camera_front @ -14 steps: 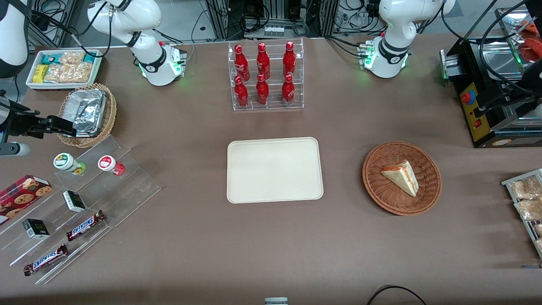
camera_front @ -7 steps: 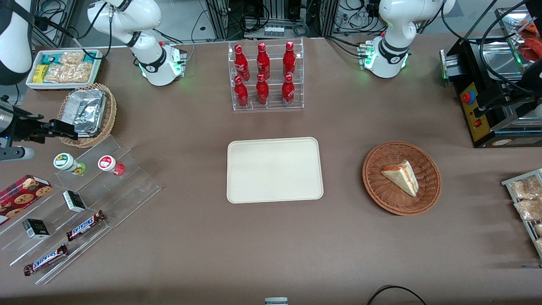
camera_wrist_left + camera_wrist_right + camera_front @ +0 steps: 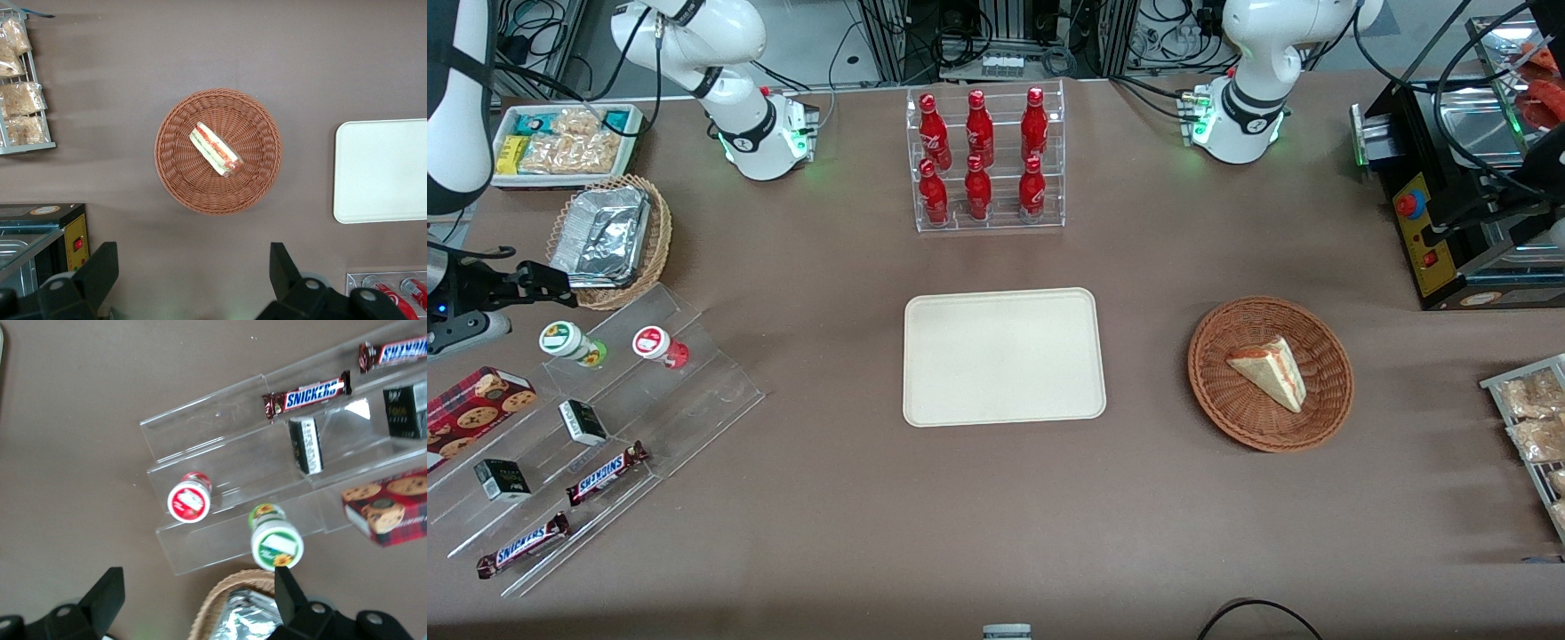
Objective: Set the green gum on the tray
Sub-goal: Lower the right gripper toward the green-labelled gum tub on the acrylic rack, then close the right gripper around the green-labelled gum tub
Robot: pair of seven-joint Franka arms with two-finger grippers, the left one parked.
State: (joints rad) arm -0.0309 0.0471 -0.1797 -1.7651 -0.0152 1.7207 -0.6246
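Note:
The green gum [image 3: 569, 342] stands upright on the top step of a clear acrylic stand [image 3: 694, 391], beside a red-labelled gum bottle [image 3: 660, 346]. In the right wrist view the green gum [image 3: 275, 543] shows its white lid with green-and-yellow label, close to one fingertip. My gripper [image 3: 551, 280] hovers above the table between the foil basket and the green gum, a little farther from the front camera than the bottle. The gripper [image 3: 198, 597] is open, with nothing between its fingers. The cream tray [image 3: 1003, 356] lies bare at the table's middle, well away from the gripper.
A wicker basket with a foil container [image 3: 605, 238] sits beside the gripper. The stand also holds Snickers bars [image 3: 605, 473], small dark boxes [image 3: 583, 421] and a cookie box [image 3: 471, 404]. A rack of red bottles [image 3: 983, 160] and a sandwich basket [image 3: 1270, 373] stand elsewhere.
My gripper has drawn off the foil basket, slightly nearer the front camera. Nothing else has moved.

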